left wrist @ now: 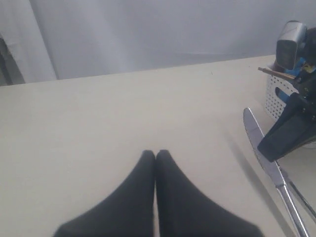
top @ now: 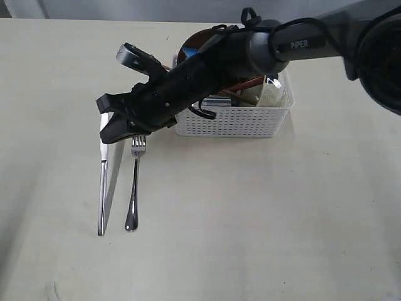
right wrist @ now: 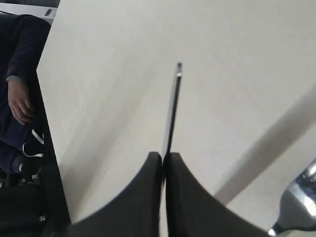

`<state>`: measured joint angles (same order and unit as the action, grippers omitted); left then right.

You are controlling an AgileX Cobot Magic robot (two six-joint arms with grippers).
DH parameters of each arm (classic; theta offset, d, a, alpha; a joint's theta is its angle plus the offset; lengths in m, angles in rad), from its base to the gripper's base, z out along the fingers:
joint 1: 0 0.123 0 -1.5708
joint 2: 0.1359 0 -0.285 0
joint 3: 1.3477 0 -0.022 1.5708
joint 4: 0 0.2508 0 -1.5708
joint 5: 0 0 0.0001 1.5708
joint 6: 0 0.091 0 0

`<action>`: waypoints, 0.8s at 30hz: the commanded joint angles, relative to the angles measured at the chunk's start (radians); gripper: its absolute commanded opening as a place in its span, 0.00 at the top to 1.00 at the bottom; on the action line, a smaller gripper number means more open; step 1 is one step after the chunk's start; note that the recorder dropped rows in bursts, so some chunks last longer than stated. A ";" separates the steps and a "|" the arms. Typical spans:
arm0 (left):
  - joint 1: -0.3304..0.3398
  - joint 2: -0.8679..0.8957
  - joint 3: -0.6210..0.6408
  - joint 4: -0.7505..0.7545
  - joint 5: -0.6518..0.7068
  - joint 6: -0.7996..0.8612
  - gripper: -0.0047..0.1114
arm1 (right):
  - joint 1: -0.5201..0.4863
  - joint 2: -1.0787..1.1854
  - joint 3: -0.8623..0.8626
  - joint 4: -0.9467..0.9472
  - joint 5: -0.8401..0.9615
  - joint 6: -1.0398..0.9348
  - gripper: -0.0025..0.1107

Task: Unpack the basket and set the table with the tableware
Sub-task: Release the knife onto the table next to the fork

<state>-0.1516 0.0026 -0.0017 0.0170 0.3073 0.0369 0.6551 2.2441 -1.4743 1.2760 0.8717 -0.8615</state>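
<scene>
Partly, rt tool [top: 108, 137] hides knife [top: 102, 194] blade; arm [top: 250, 49] covers basket [top: 232, 122].

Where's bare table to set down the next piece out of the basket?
In the exterior view, widest bare stretch: pale cream table right of the steel fork, in front of the white lattice plastic basket. Also bare left of the steel knife. Crowded: the narrow strip between knife and fork, under the right arm whose jaws clamp the knife.

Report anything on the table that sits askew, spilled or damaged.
The knife is not lying flat: the right gripper pinches its blade, and it is held up off the table beside the fork. Nothing looks spilled or damaged.
</scene>
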 commanded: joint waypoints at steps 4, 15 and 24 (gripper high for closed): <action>0.001 -0.003 0.002 -0.002 -0.008 -0.003 0.96 | 0.016 0.012 -0.003 -0.074 -0.130 0.013 0.98; 0.001 -0.003 0.002 -0.002 -0.008 -0.003 0.96 | 0.115 0.005 -0.003 -0.253 -0.339 0.212 0.98; 0.001 -0.003 0.002 -0.002 -0.008 -0.003 0.96 | 0.125 -0.042 -0.003 -0.293 -0.378 0.388 0.98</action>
<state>-0.1516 0.0026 -0.0017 0.0170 0.3073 0.0369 0.7763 2.2163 -1.4802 1.0103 0.5054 -0.5459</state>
